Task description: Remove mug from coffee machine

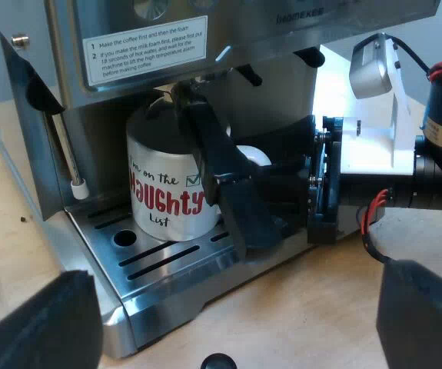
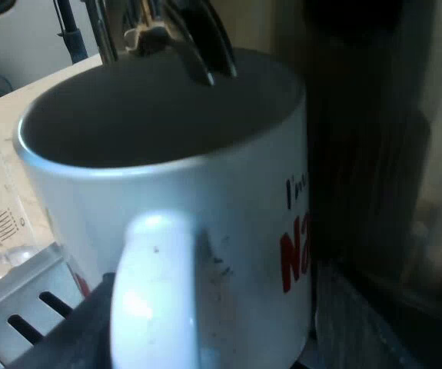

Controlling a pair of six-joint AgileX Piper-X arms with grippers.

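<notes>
Both right fingers (image 1: 222,181) lie along opposite sides of the mug (image 1: 163,201), seemingly pressed to it with its handle (image 2: 151,292) between them. It stands upright on the drip tray (image 1: 174,265) of the machine (image 1: 128,23), and my left fingers (image 1: 40,323) hang wide apart, holding nothing, over the tabletop (image 1: 320,307). I judge the mug stiff, fairly heavy, glazed and slippery, and breakable against metal, so a firm squeeze across the body suits it better than the handle; whether it holds coffee I cannot tell.
</notes>
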